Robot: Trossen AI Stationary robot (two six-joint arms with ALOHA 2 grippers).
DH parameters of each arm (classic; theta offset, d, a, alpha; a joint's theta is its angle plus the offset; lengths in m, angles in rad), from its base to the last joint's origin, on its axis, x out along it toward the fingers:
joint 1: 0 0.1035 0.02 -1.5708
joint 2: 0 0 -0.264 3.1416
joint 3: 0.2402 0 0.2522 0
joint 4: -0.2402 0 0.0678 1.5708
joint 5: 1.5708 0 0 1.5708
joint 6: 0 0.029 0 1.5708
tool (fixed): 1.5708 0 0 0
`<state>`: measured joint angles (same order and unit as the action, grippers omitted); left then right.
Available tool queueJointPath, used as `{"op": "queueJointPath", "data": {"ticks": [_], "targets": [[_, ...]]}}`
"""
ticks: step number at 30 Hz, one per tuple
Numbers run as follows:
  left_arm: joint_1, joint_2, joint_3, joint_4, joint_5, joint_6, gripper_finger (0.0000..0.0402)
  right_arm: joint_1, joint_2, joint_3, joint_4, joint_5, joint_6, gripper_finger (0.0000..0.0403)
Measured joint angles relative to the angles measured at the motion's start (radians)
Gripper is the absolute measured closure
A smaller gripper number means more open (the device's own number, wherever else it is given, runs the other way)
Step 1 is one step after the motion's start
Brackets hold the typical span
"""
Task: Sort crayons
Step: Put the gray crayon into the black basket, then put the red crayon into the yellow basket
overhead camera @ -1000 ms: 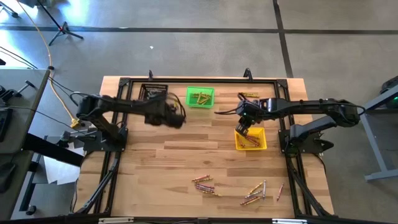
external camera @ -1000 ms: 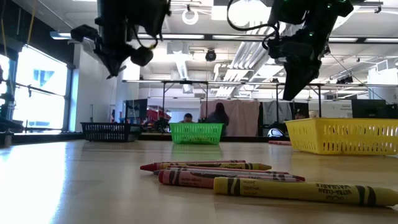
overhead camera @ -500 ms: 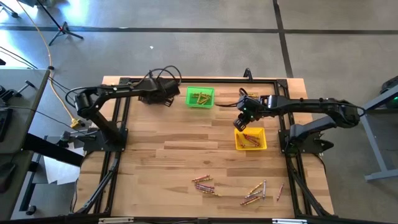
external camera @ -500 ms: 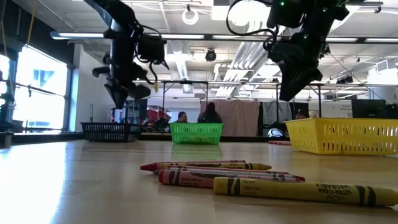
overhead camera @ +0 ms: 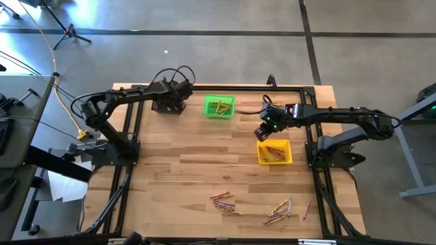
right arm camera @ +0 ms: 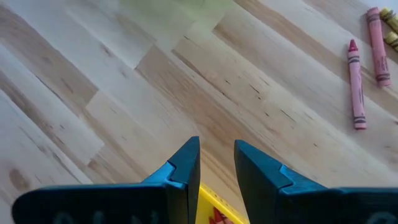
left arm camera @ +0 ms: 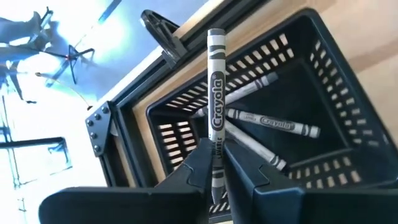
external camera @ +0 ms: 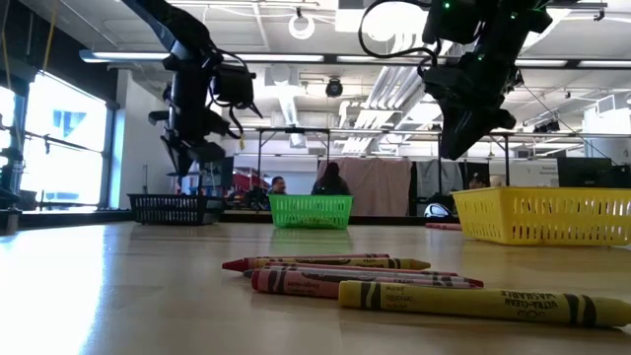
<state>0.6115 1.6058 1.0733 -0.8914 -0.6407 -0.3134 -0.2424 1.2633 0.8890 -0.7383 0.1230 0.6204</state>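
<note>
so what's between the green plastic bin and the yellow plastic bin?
Bare wood table plus the right pincer, between green bin and yellow bin, high view.

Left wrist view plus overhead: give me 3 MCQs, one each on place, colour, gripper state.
1. Where is the left gripper?
A. over the black bin
B. over the yellow bin
C. over the loose crayons at the near edge

2. What colour is the crayon between the left gripper's fingers?
A. red
B. grey
C. yellow

3. What is the right gripper holding?
A. a red crayon
B. a bin's rim
C. nothing

Key: 1 A, the high view shows it at the far left bin, and the left wrist view looks down into that black bin. 2 B, the wrapper in the left wrist view is grey. 3 C, the right wrist view shows bare wood between its parted fingers.
</note>
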Motion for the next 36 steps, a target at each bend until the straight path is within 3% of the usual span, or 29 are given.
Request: {"op": "queueJointPath", "data": {"ticks": [7, 18, 24, 29, 36], "targets": [[0.003, 0.0, 0.0, 0.0, 0.039, 0.133, 0.0337, 0.0, 0.0, 0.0, 0.003, 0.0, 0.074, 0.0318], [-0.041, -0.048, 0.001, 0.019, 0.144, 0.062, 0.0322, -0.066, -0.025, 0.055, -0.081, -0.021, 0.049, 0.0318], [-0.155, -0.188, 0.002, 0.208, 0.259, 0.041, 0.0328, -0.217, -0.027, 0.098, -0.117, -0.036, -0.047, 0.0318], [-0.264, -0.328, 0.003, 0.419, 0.282, 0.018, 0.033, -0.357, 0.002, 0.064, -0.133, -0.128, -0.06, 0.0318], [-0.378, -0.466, 0.003, 0.628, 0.274, 0.002, 0.033, -0.386, 0.077, 0.058, -0.091, -0.032, -0.125, 0.0313]]}}
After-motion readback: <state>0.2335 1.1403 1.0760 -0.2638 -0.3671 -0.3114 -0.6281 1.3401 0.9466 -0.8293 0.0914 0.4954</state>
